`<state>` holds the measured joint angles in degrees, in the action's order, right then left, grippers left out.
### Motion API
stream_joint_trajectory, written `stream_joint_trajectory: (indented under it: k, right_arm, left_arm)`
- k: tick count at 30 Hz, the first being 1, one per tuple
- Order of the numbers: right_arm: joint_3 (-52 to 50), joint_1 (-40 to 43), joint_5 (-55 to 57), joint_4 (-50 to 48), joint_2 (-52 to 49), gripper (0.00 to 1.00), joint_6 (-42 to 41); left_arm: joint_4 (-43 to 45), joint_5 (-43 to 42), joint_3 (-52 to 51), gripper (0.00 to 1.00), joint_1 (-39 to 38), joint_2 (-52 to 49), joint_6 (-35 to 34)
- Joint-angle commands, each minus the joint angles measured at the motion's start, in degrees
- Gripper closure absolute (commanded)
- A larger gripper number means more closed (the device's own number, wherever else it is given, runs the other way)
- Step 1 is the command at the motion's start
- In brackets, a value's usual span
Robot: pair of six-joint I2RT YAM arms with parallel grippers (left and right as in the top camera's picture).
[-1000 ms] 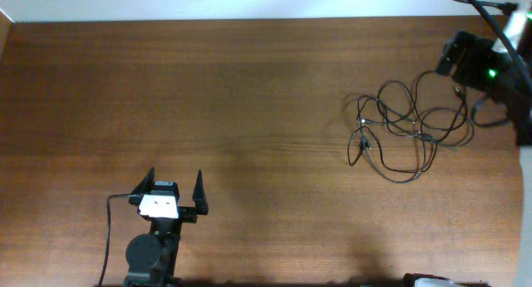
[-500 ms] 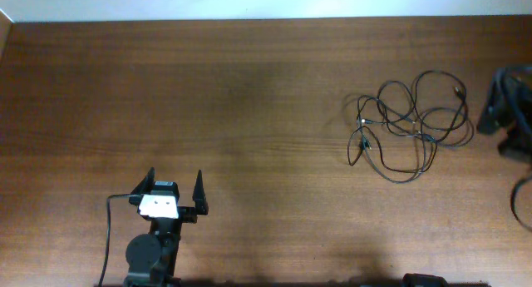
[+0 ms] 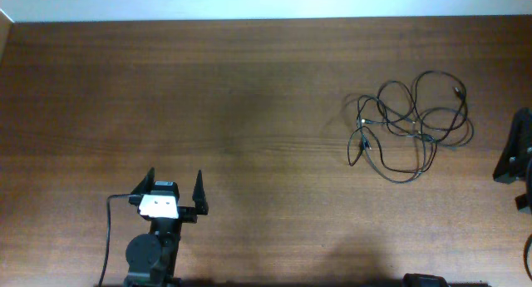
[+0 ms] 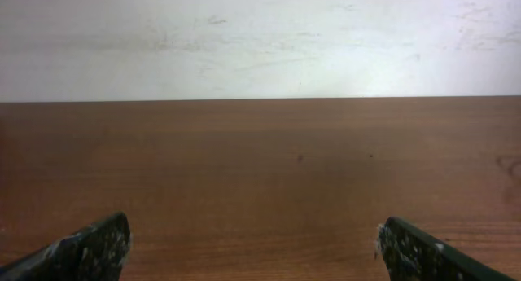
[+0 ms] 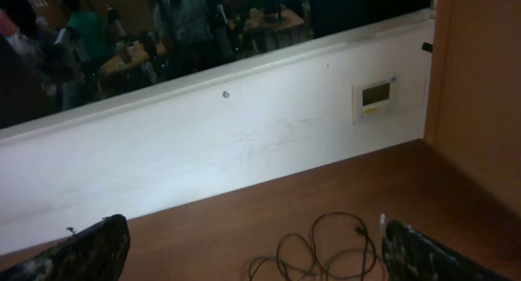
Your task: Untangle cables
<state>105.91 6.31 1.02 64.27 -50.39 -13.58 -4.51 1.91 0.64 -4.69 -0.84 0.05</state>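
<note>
The cables (image 3: 411, 125) lie in one loose tangle on the far right part of the wooden table (image 3: 249, 87), thin black cords looped over one another, with small plug ends showing at the left side of the heap and near its upper right loop. Nothing touches them.

The left gripper (image 3: 175, 180) sits near the front edge of the table on its left half, well apart from the tangle. Its jaws stand wide and hold nothing. In the left wrist view the two dark fingers (image 4: 89, 248) show only at the bottom corners, with bare wood between them and a white wall (image 4: 260, 37) beyond the table's far edge.

The right arm (image 3: 517, 158) shows in the overhead view only as a dark shape at the right edge, just to the right of the cables and not touching them. The right gripper (image 5: 252, 244) is also spread wide and empty in its wrist view. It looks across the table toward a white wall that carries a small control panel (image 5: 374, 95), and part of the tangle (image 5: 326, 252) lies low in the frame between its fingertips.
</note>
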Motion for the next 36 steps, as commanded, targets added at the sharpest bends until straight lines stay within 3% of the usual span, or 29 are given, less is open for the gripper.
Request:
stream_joint_trajectory:
  k: [1, 7, 18, 36]
  right_arm:
    - [-0.94, 0.11, -0.35, 0.07, 2.49, 0.02, -0.39]
    - [-7.23, 0.11, -0.35, 0.22, 10.64, 0.02, -0.42]
    - [-37.75, 0.11, -0.35, 0.28, 26.53, 0.02, -0.39]
    - [-68.65, 0.11, -0.35, -1.38, 46.23, 0.02, -0.42]
  left_arm:
    - [-0.31, -0.68, -0.13, 0.01, 0.24, 0.55, 0.87]
    - [-0.31, -0.68, -0.13, 0.01, 0.24, 0.55, 0.87]
    - [-0.31, -0.68, -0.13, 0.01, 0.24, 0.55, 0.87]
    - [-0.31, -0.68, -0.13, 0.01, 0.24, 0.55, 0.87]
